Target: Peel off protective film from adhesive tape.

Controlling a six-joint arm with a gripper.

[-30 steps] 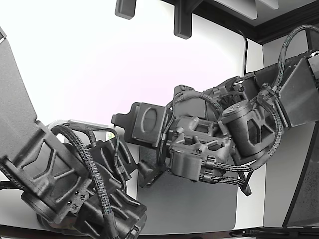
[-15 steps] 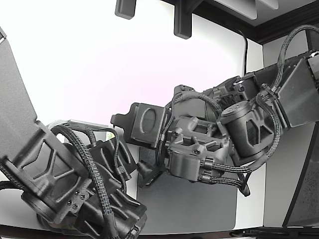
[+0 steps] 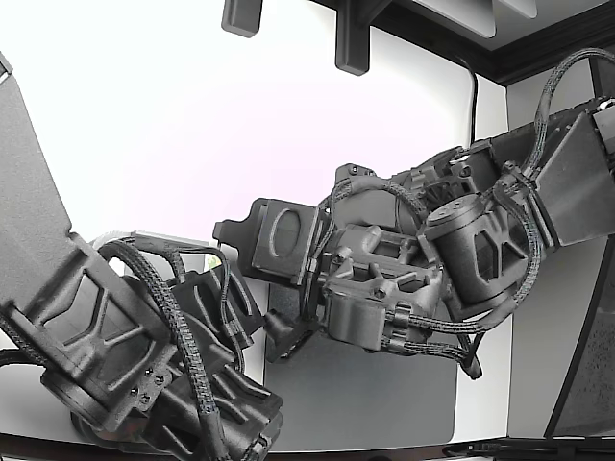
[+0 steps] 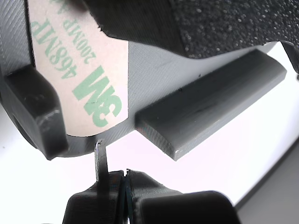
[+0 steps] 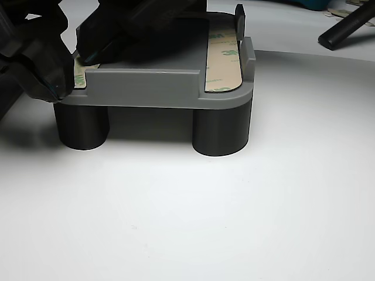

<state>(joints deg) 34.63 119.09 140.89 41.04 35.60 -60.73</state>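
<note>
Gripper (image 4: 125,179) was seen in the wrist view with its fingertips pressed together, a thin dark seam between them and nothing visibly pinched; a thin blade-like tip stood up just beside the seam. It sat just below the edge of the grey fixture (image 4: 154,74), with the blade-like tip reaching it. Tan protective film (image 4: 88,70) with green print lay flat on the tape in a recess of the fixture, its upper part hidden by a black foam-covered part (image 4: 224,23). In the other view a second strip of film (image 5: 224,58) lay at the fixture's right end; the left end was masked by dark gripper bodies. In the exterior view the fixture was hidden behind the arms (image 3: 384,288).
</note>
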